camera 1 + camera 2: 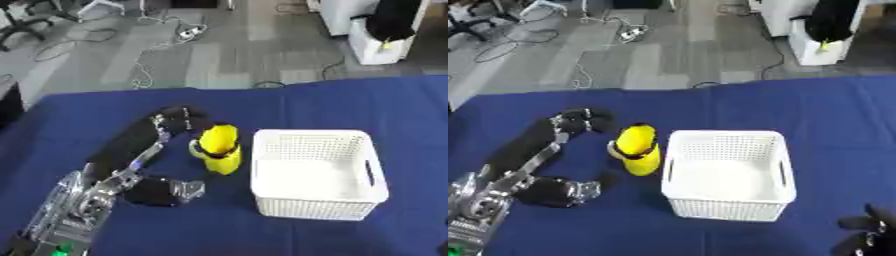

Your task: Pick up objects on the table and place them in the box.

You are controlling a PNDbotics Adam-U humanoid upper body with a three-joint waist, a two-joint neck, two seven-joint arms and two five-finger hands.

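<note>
A yellow mug with a handle stands on the blue table, just left of the white basket (318, 136). My left arm comes in from the lower left. Its black left hand (181, 119) is close to the yellow object's upper left side, and whether they touch is unclear. The white basket is a perforated plastic box with slot handles, and it looks empty. My right hand (866, 232) shows only at the lower right corner of the right eye view, away from the basket, with its fingers relaxed.
The blue tablecloth (350, 100) covers the whole table, with bare cloth behind and to the right of the basket. The arm's silver and black wrist (162, 191) lies low on the cloth, left of the basket. Beyond the far edge are floor cables and a white cabinet (376, 42).
</note>
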